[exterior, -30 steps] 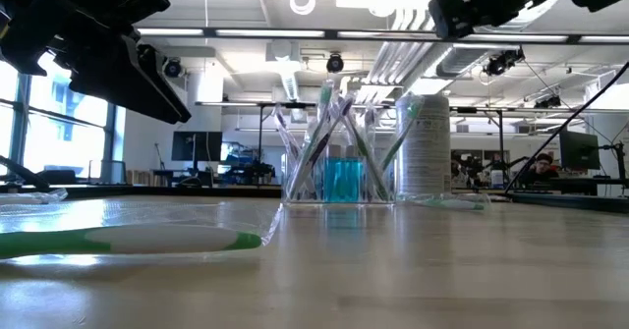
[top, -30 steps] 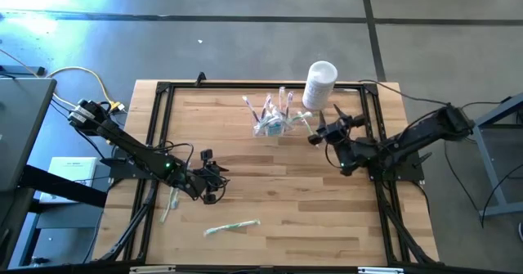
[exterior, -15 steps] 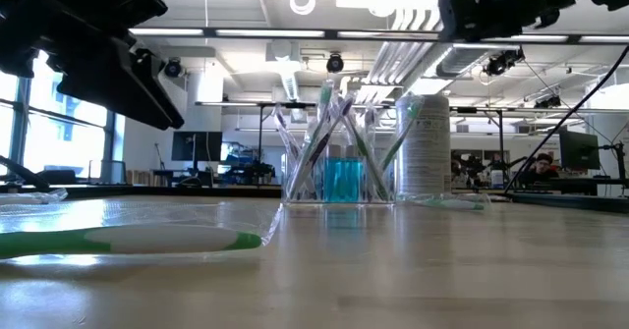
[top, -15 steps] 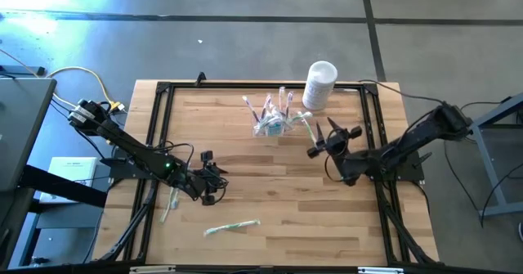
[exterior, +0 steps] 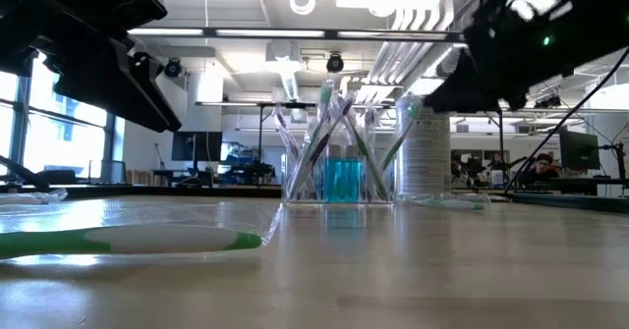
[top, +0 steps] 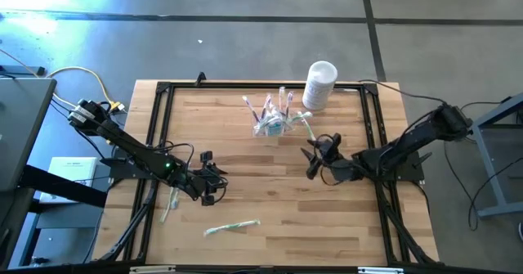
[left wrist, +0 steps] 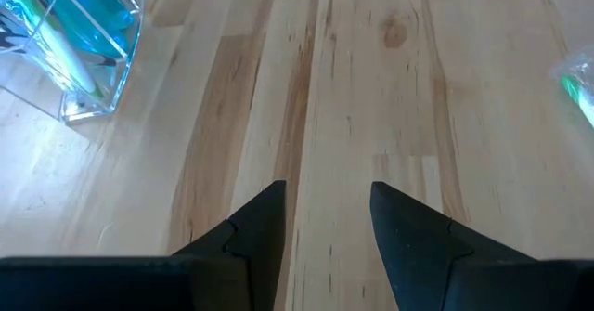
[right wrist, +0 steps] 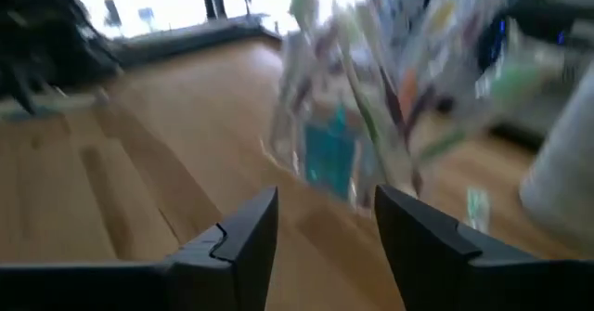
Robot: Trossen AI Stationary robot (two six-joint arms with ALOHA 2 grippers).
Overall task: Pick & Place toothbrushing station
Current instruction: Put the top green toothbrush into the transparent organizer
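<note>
One clear toothbrush holder [top: 272, 123] stands upper centre on the table [top: 270, 192] — one white container [top: 319, 84] beside it, two loose toothbrushes lower left. Both pincers — left [top: 219, 182], right [top: 312, 161] — gape, empty.

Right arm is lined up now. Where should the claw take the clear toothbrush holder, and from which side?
Grip the small clear plastic toothbrush holder low on its flat walls, coming level from the table's right side, where the right claw, fingers open, already faces it. The brushes fan out above, so a top-down grip is probably blocked, and the white cylindrical container crowds its far right.
</note>
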